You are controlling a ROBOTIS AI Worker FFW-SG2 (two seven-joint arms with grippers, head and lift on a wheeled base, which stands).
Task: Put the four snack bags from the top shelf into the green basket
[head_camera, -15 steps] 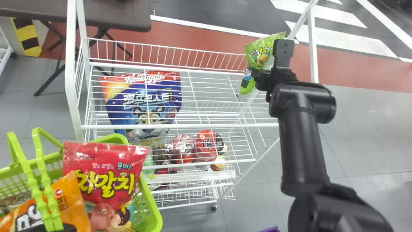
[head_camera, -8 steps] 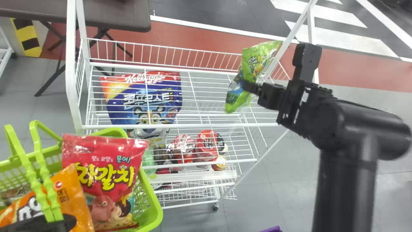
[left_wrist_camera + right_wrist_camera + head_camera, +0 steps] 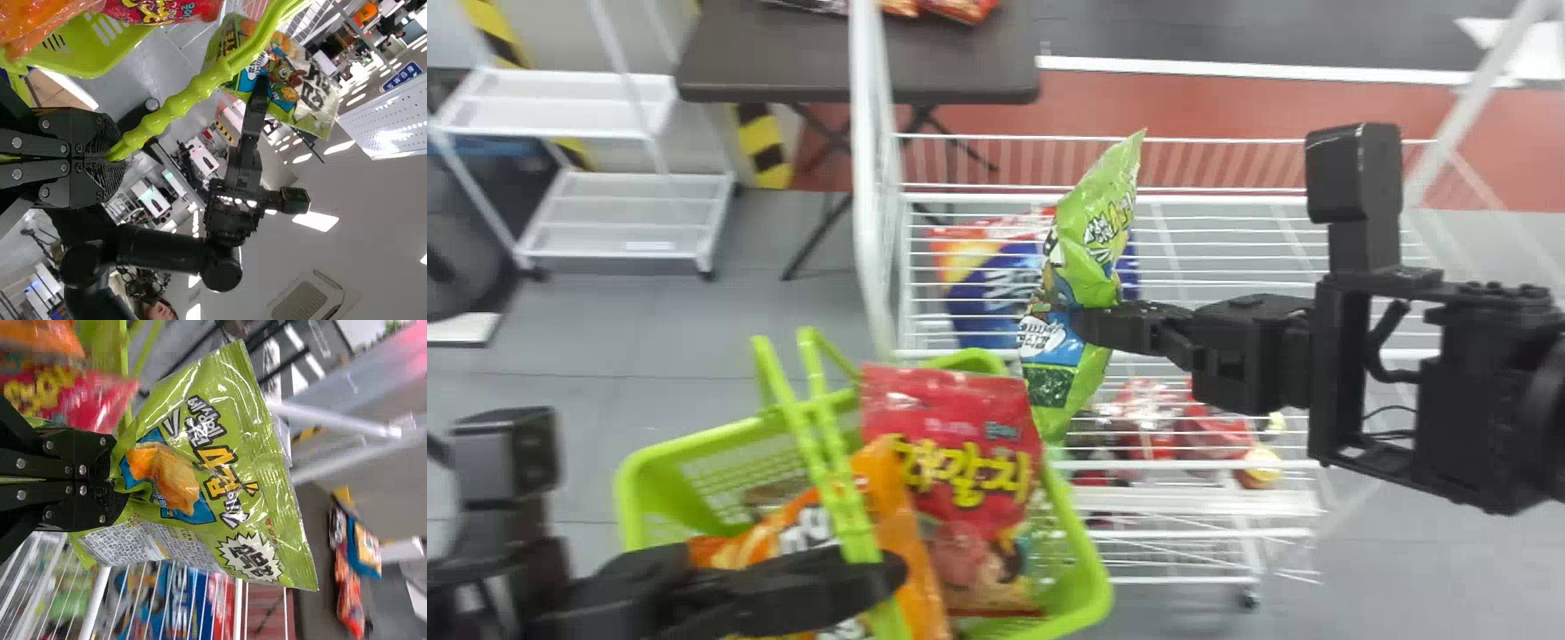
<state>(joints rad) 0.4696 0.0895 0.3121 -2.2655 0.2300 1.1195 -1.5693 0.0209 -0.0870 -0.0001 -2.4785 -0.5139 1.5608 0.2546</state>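
A green snack bag [image 3: 1096, 236] hangs in the pinch of the right gripper [image 3: 1080, 325], near the green basket [image 3: 1092, 569] and outside it.
The right jaws are closed on the bag's crumpled middle, its printed upper part fanning out beyond them, with the white wire rack [image 3: 1200, 197] behind it in the head view. A red snack bag [image 3: 951, 444] leans upright in the basket, an orange snack bag [image 3: 903, 524] just beside it, while the left gripper [image 3: 885, 573] is closed around the basket's green handle [image 3: 845, 489]. Farther out, a blue cereal bag [image 3: 989, 307] shows through the rack's wires, and a brown table [image 3: 951, 67] stands behind, packets along its far side.
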